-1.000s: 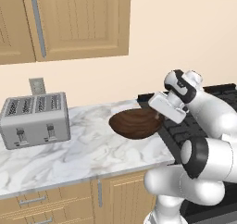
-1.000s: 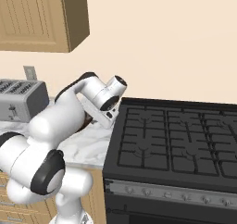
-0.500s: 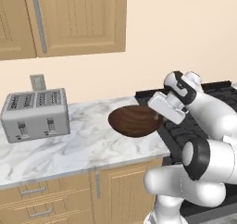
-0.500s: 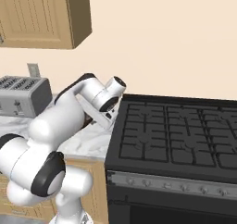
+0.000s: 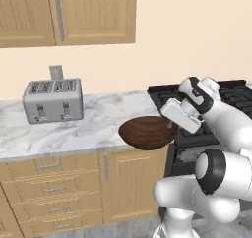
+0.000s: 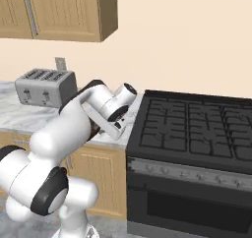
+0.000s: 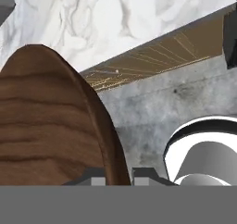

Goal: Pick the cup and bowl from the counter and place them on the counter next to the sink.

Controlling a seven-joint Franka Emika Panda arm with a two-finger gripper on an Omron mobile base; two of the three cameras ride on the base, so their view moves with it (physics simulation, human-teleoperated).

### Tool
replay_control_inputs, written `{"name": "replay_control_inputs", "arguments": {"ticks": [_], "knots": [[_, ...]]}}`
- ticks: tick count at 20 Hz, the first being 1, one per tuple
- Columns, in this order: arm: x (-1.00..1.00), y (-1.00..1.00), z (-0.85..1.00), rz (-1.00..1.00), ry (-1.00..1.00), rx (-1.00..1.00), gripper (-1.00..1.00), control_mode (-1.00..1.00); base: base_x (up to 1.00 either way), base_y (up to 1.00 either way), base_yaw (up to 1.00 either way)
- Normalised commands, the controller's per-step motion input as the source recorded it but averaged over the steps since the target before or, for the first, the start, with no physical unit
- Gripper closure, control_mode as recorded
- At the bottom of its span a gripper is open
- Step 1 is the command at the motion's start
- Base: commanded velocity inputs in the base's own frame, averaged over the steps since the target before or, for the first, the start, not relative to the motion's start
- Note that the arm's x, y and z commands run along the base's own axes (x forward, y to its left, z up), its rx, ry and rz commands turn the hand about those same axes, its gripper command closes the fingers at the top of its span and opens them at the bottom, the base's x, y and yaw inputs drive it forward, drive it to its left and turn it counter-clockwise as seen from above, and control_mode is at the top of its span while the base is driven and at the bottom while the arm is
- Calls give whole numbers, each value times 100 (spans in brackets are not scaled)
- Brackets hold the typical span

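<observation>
A toaster [image 5: 53, 100] stands far left on the marble surface [image 5: 74, 131]. Right of it, the bowl [image 5: 146, 132] hangs in the air at the surface's near edge, tilted, left of the hand [image 5: 173, 126], which pinches its rim. The arm bends over from the right, before the stove [image 5: 231, 92].
</observation>
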Motion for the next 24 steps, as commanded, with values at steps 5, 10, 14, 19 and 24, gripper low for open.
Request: {"name": "replay_control_inputs", "arguments": {"ticks": [5,10,14,19,24], "knots": [[0,0,0,0,0,0,100,100,-27,-1,83],[0,0,0,0,0,0,100,100,-15,0,90],[0,0,0,0,0,0,100,100,0,22,89],[0,0,0,0,0,0,100,100,19,65,64],[0,0,0,0,0,0,100,100,100,84,29]]}}
